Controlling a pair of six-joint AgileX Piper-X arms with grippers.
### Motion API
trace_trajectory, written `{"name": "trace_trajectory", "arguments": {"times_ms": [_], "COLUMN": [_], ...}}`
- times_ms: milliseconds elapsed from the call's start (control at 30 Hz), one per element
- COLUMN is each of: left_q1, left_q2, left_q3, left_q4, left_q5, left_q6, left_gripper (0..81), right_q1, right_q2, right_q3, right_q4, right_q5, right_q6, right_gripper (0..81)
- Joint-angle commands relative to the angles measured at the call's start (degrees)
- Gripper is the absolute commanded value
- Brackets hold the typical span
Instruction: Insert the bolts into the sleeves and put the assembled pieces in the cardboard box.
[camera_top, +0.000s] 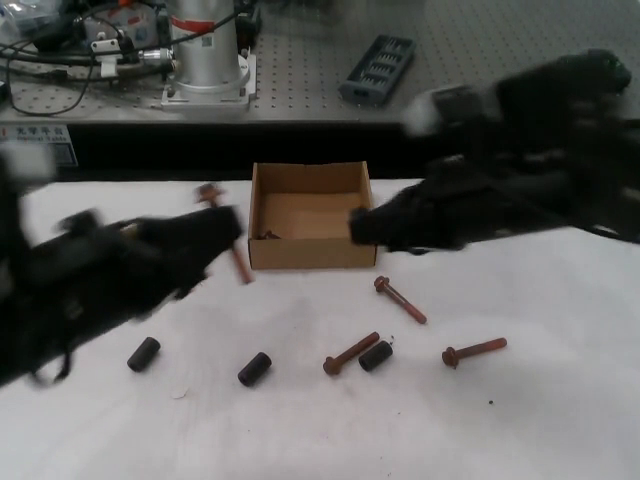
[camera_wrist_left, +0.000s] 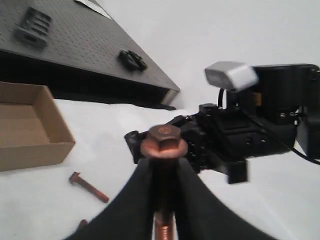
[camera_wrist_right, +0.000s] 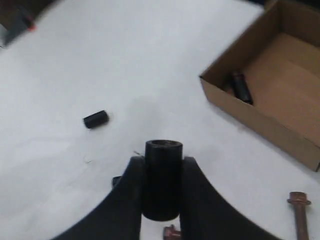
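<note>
Left wrist view: left hand (camera_wrist_left: 162, 167) is clenched on a bolt (camera_wrist_left: 163, 142), fingers (camera_wrist_left: 135, 200) pinching the shank just below the hex head. Judgement: a grip on the shank keeps the bolt stiff and leaves an end free to enter a bore. The right arm (camera_wrist_left: 250, 125) sits just beyond the bolt head, facing it.

Right wrist view: right hand (camera_wrist_right: 162, 172) is clenched on a sleeve (camera_wrist_right: 163, 150). The open bore end stands out past the fingertips. Judgement: it is held this way so the bore is clear to take the bolt.

High view: both hands are raised over the tabletop (camera_top: 540, 420), the left one beside the left wall of the cardboard box (camera_top: 262, 215), the right one at its right front corner. Bolt and sleeve are apart, not yet joined. Step in hand, as judged: bringing the two pieces into line for insertion, close to the box so the drop afterwards is short.

Box is open-topped. One dark piece (camera_wrist_right: 241, 87) lies inside against a wall; cannot tell whether a bolt is in it.

On the tabletop in front of the box: three loose bolts (camera_top: 400, 299) (camera_top: 351, 353) (camera_top: 474, 351) and three loose sleeves (camera_top: 143, 354) (camera_top: 254, 369) (camera_top: 376, 355). One sleeve touches a bolt; the others lie apart. Task judged early to midway.
</note>
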Motion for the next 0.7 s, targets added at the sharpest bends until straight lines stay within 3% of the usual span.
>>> {"name": "trace_trajectory", "arguments": {"times_ms": [0,267,433,667], "left_q1": [0.22,0.22,0.22,0.22], "left_q2": [10.50,23.24,23.97,23.97], "left_q3": [-8.84,-24.94,-25.42,-25.42], "left_q4": [-8.01,-8.19,-7.83,-7.42], "left_q5": [8.07,15.15,16.03,23.40], "left_q6": [-1.59,-3.01,-2.47,-0.71], "left_gripper": [0.0,0.0,0.0,0.0], "right_q1": [-3.16,-4.37,-4.32,-4.32], "right_q2": [-6.62,-9.68,-9.45,-6.83], "right_q3": [7.90,14.67,14.98,14.98], "right_q4": [-6.69,-14.33,-20.67,-26.71], "right_q5": [-12.00,-20.02,-20.42,-20.02], "right_q6": [1.37,1.67,1.67,3.37], "right_gripper": [4.0,4.0,4.0,4.0]}}
